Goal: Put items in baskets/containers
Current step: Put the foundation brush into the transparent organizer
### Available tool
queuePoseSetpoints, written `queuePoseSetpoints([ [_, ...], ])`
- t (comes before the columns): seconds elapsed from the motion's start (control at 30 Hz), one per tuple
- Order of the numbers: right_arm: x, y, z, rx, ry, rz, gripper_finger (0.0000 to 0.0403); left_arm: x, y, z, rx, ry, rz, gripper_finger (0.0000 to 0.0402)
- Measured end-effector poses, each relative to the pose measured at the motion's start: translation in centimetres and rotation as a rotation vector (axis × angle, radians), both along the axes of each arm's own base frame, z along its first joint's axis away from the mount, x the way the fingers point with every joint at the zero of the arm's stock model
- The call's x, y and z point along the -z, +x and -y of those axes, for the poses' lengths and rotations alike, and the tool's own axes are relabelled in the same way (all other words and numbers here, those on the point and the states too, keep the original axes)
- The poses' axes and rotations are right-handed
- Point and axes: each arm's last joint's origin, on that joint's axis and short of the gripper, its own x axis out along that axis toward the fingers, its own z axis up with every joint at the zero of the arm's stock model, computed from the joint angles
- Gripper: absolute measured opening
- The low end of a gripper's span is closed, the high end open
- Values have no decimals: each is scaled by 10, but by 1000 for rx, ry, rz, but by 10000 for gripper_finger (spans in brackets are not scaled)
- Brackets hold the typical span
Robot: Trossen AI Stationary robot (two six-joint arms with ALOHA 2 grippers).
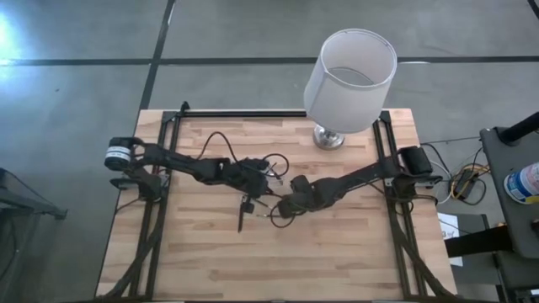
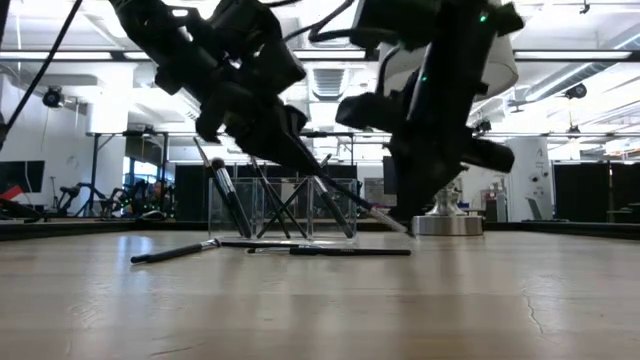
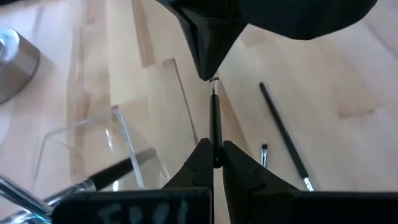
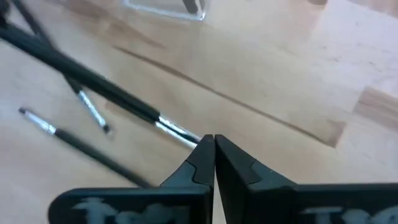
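Partly done, judging by the low view. Several thin dark-handled brushes with silvery ferrules (image 2: 275, 195) already leaning inside the small clear plastic box (image 2: 282, 208). At least three more slim brushes (image 2: 330, 251) lying flat on the pale wooden tabletop (image 2: 320, 300) just in front of that box, not yet put in.

Left gripper (image 3: 214, 155) clamped narrow on one thin dark brush (image 3: 215, 121), just beside the box. Right gripper (image 4: 213, 149) pinched fully together, its tips at the silvery end of a long dark brush (image 4: 93, 90); hard to say whether gripping or only touching.

Box barely visible from above, hidden among both arms. Exact count impossible.
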Motion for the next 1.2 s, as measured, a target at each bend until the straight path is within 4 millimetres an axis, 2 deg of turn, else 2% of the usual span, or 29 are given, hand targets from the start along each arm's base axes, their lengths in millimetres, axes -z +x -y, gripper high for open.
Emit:
queuePoseSetpoints([
  [0.13,-13,-4,-4,-5,-31,42,9,-5,-2,1,-9,-9,6,9],
  [0.37,-44,-14,-13,-18,-90,152,9,-27,-11,1,-30,-25,66,9],
  [0.57,-72,-26,-18,-9,-144,253,9,-51,-25,1,-68,-27,109,9],
  [0.77,-96,-38,-17,-19,-97,317,9,-71,-43,0,-110,-5,132,9],
  [0.97,-112,-44,-16,-30,-45,378,9,-90,-62,-1,-164,22,161,9],
  [1.2,-113,-44,-16,-29,-41,389,9,-110,-82,-2,-233,7,221,9],
])
